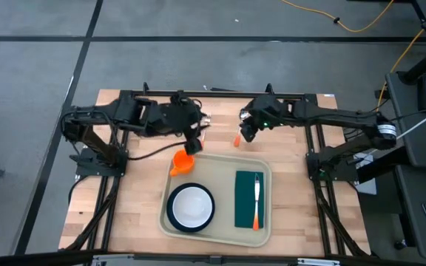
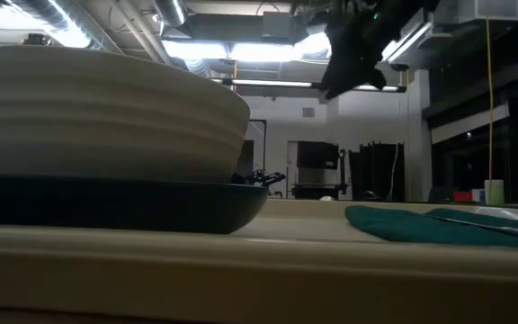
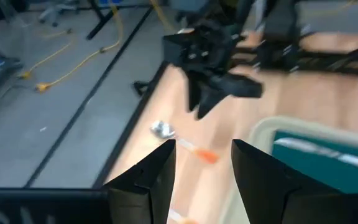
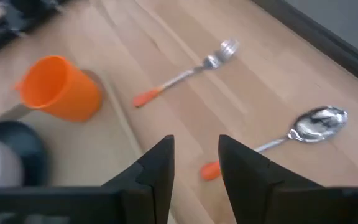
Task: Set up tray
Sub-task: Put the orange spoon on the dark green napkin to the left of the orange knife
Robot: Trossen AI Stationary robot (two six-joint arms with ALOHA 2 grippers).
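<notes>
The beige tray (image 1: 265, 166) lies near the table's front edge. On it are a white bowl (image 1: 191, 204) on a dark plate (image 1: 171, 214), a green napkin (image 1: 245, 199) with an orange-handled knife (image 1: 257, 203), and an orange cup (image 1: 182, 162) in its far left corner. An orange-handled spoon (image 4: 291, 134) and fork (image 4: 191, 68) lie on the bare wood beyond the tray. My left gripper (image 1: 192, 146) hangs open high above the fork, nothing between its fingers (image 3: 202, 144). My right gripper (image 1: 248, 135) hangs open above the spoon, its fingers (image 4: 196, 140) empty.
The spoon (image 3: 163, 129) lies close to the table's far edge, with the floor and a yellow cable (image 3: 73, 65) beyond. The arms' dark frames stand at the table's left and right sides. Bare wood shows to the left and right of the tray.
</notes>
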